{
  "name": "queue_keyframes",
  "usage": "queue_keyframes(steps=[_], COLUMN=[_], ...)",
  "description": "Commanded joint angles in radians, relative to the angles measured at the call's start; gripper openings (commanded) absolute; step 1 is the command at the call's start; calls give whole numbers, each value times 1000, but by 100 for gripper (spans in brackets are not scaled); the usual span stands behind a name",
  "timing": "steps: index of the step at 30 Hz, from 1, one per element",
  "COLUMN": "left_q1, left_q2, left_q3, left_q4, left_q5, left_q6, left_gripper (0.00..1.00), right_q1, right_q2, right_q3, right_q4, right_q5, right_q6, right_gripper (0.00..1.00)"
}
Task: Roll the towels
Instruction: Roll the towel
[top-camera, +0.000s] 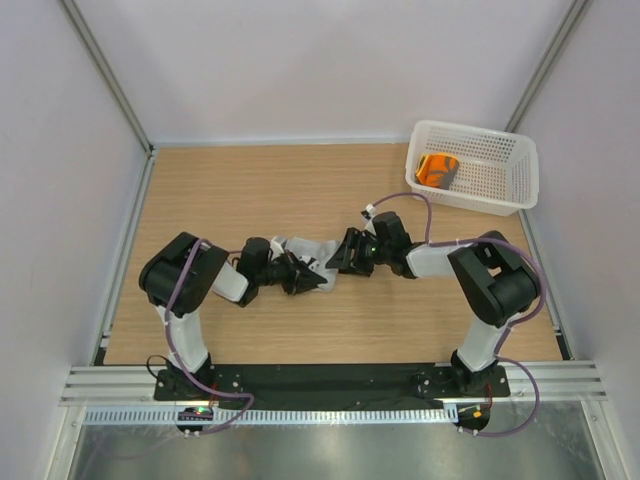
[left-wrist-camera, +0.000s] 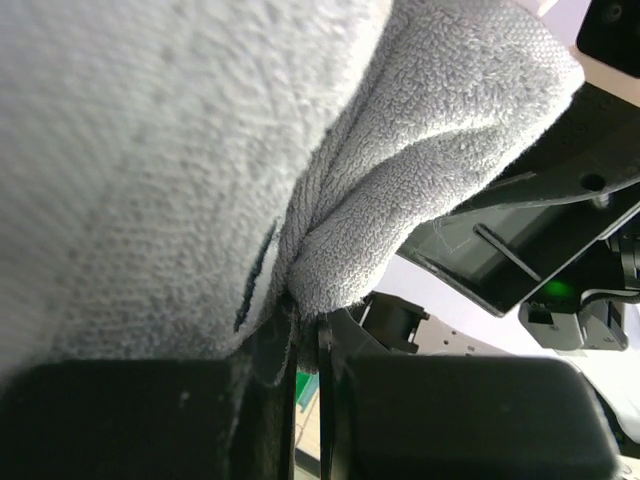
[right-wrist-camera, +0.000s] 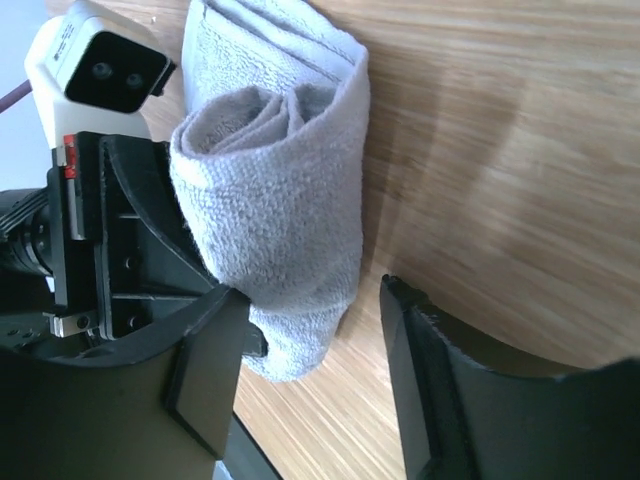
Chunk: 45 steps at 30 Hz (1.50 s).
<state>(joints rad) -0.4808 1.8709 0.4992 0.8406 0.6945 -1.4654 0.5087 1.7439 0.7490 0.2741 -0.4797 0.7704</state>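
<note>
The light-grey towel (top-camera: 300, 247) lies partly rolled on the wooden table between my two grippers. My left gripper (top-camera: 308, 278) is shut on a fold of it; in the left wrist view the towel (left-wrist-camera: 180, 150) fills the left and upper middle of the frame and the closed jaws (left-wrist-camera: 310, 345) pinch its lower edge. My right gripper (top-camera: 346, 254) is open; in the right wrist view the rolled end of the towel (right-wrist-camera: 280, 210) sits between its fingers (right-wrist-camera: 312, 292), against the left one. The orange towel (top-camera: 437, 170) lies rolled in the white basket (top-camera: 500, 190).
The basket stands at the back right of the table (top-camera: 200, 190). The two grippers are very close, face to face. The left wrist camera (right-wrist-camera: 95, 65) shows in the right wrist view, and the right gripper's body (left-wrist-camera: 540, 230) shows in the left wrist view.
</note>
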Motion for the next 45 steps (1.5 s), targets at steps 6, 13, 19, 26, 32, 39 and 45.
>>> queue_keyframes(steps=[6,13,19,26,32,39,45], left_q1=[28,28,24,-62,-385,-538,-590], left_q2=[85,27,-197,-343,-412,-342,-263], left_q3=[52,61,229,403,498,513,556], left_q4=[54,-4,-732,-1196,-1275,-1203,-1200], left_q5=[138,139,-68,-402,-926,-1125,-1220], left_q6=[-29,29,499,743,804,778,793], left_gripper=[0,6,30,37,40,48,49], right_q1=[24,33,40,74,99,120,131], right_q2=[88,77,-18,-18,5,22,35], right_q3=[33,46,125,271,407,472,477], right_q4=[134,110,-222,-551,-746,-831,-840], right_q5=[1,19,131,216,270,286,280], right_q6=[29,50,-25,-74,-80,-65,-69], right_gripper=[46,10,2,1,1,1,1])
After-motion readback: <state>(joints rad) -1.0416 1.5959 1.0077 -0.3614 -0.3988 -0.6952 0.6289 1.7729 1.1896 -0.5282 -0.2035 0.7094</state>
